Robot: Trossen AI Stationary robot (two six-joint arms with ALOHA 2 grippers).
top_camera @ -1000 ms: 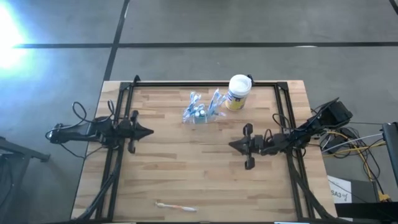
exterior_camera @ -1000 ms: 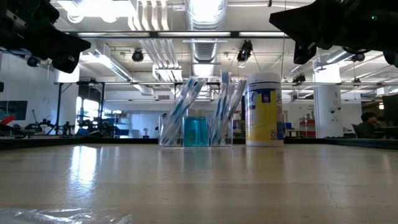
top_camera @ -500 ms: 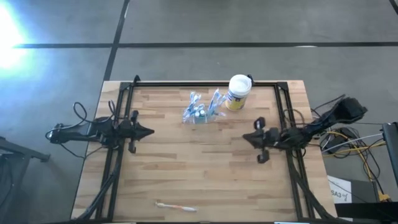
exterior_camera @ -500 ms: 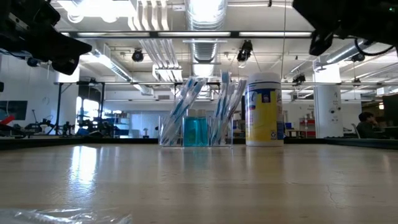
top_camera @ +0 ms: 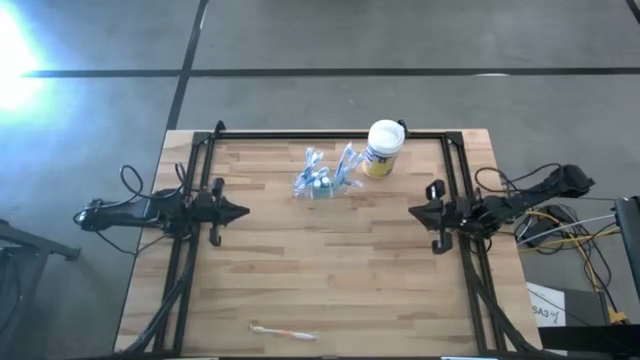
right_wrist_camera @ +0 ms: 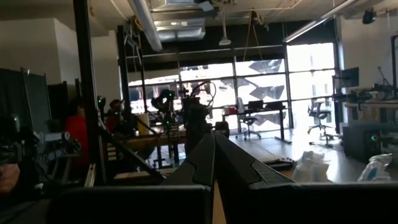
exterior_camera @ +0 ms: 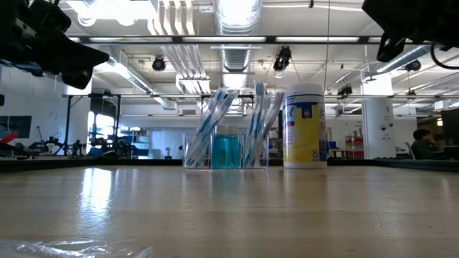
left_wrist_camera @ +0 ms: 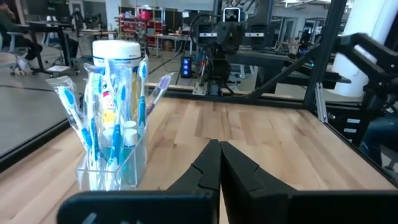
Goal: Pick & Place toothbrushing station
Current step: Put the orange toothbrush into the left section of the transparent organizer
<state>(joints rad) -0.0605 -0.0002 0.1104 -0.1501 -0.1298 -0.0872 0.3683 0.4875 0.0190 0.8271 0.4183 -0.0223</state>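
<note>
The toothbrushing station [top_camera: 322,181] is a small clear holder filled with wrapped blue and white toothbrushes. It stands on its base at the table's far middle, and also shows in the low view [exterior_camera: 226,149] and the left wrist view [left_wrist_camera: 111,140]. My left gripper [top_camera: 244,212] is shut and level near the left edge, pointing across the table with the station off to its far side. My right gripper [top_camera: 411,211] is shut at the right edge, tipped slightly upward. Neither gripper holds anything.
A white canister with a yellow label [top_camera: 383,147] stands just right of the station. A single wrapped toothbrush [top_camera: 283,332] lies near the table's near edge. A black frame [top_camera: 330,135] runs along the far and side edges. Bare wood lies between the grippers.
My right gripper has drawn back from the table's middle toward the right edge, rising a little and staying shut. The station and the canister have stayed put.
</note>
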